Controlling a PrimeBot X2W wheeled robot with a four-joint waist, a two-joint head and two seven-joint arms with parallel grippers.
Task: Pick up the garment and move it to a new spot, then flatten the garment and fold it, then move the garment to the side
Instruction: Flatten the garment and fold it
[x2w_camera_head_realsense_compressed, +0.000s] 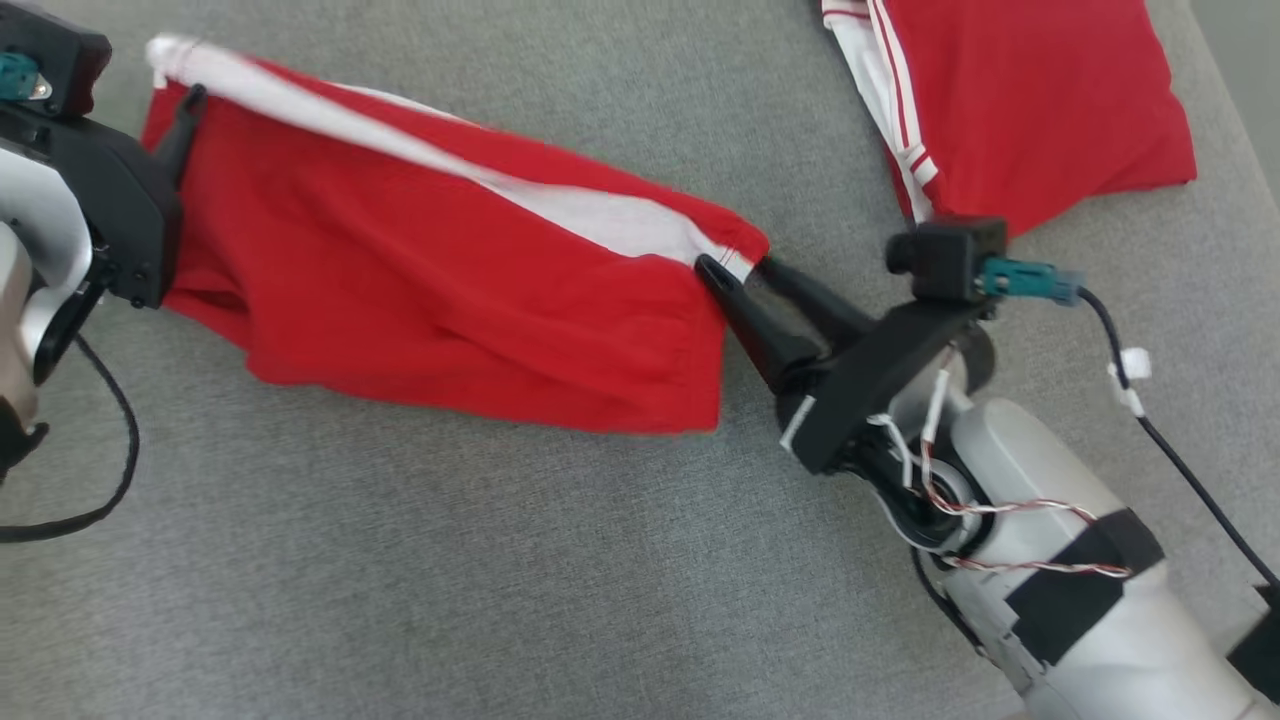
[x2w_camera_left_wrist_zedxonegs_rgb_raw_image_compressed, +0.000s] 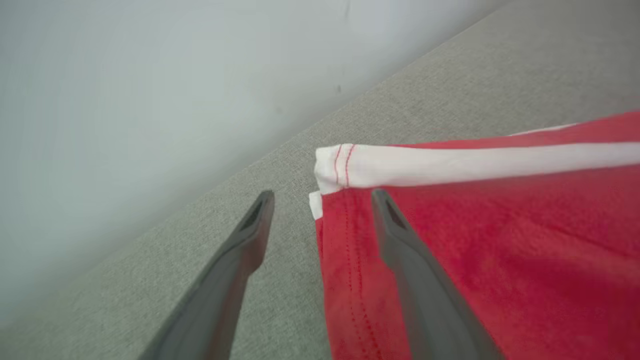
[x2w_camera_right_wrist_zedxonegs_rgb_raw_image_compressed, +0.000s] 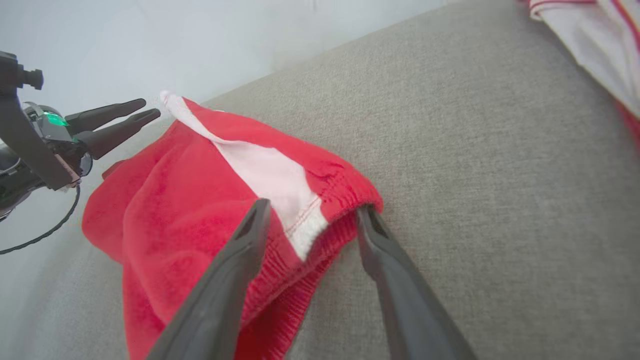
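Since the garment (x2w_camera_head_realsense_compressed: 440, 290) lies stretched out on the grey cushion (x2w_camera_head_realsense_compressed: 500, 580) w/ its long axis running straight from one gripper to the other, the next move turns on that line; in the head view it slopes from upper left down to mid-right, white stripe (x2w_camera_head_realsense_compressed: 600, 215) along the far edge. L gripper (x2w_camera_left_wrist_zedxonegs_rgb_raw_image_compressed: 322, 195) sits at the hem end, fingers spread apart and clamping nothing; in its wrist view one finger hangs over the red cloth just inside the hem corner, the other over bare cushion beside it. R gripper (x2w_camera_right_wrist_zedxonegs_rgb_raw_image_compressed: 314, 207) sits at the opposite end, fingers likewise parted, straddling the ribbed waistband (x2w_camera_right_wrist_zedxonegs_rgb_raw_image_compressed: 285, 280) corner w/o pinching it. So each arm is nearest its own end; neither has to cross. A second red-and-white garment (x2w_camera_head_realsense_compressed: 1040, 110) lies well apart, beyond the R arm. Judgement: the garment looks set down at its spot but rumpled along the near edge, so flattening prob. comes next; a pull outward along that axis would need both corners gripped first, each straight ahead of its fingers.
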